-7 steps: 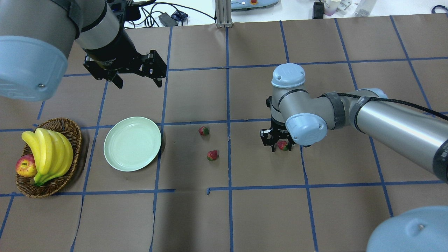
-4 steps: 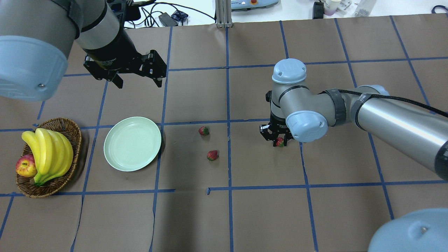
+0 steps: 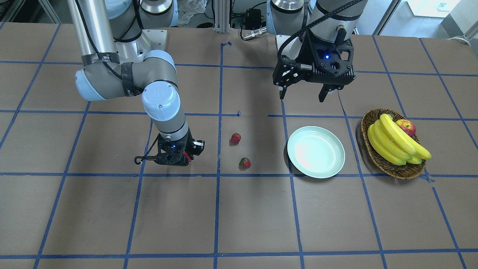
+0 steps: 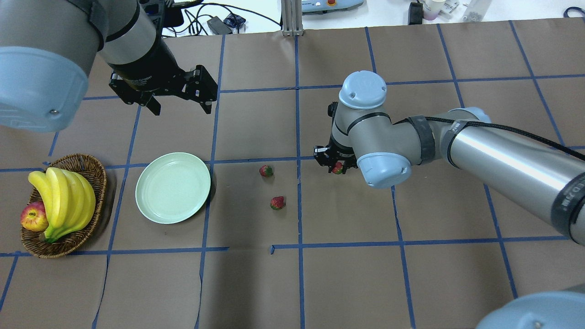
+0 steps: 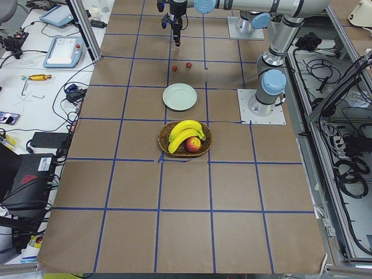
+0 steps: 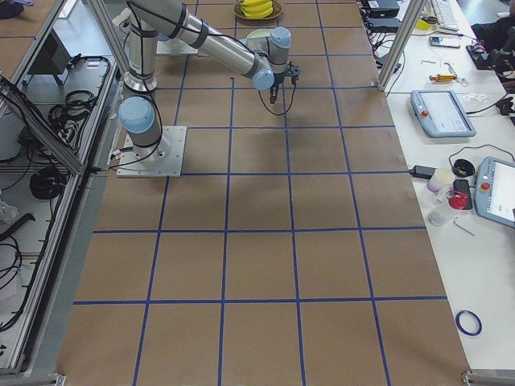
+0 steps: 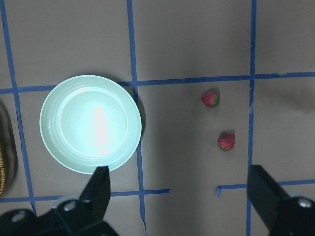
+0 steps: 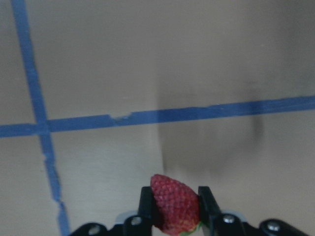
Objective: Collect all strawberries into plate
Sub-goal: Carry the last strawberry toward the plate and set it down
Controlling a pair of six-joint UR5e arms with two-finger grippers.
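Observation:
My right gripper (image 4: pixel 337 168) is shut on a red strawberry (image 8: pixel 174 204) and holds it above the table, right of the middle; it also shows in the front view (image 3: pixel 186 156). Two more strawberries lie on the table: one farther (image 4: pixel 266 171), one nearer (image 4: pixel 277 202); the left wrist view shows them too (image 7: pixel 210 99) (image 7: pixel 226 142). The pale green plate (image 4: pixel 151 201) lies empty to their left. My left gripper (image 4: pixel 179 104) is open and empty, high above the table beyond the plate.
A wicker basket (image 4: pixel 93 171) with bananas (image 4: pixel 64 201) and an apple (image 4: pixel 33 217) stands left of the plate. Brown paper with blue tape lines covers the table. Cables and devices lie past the far edge.
My right gripper has lifted with the strawberry and moved left toward the two loose strawberries. The left arm has not moved.

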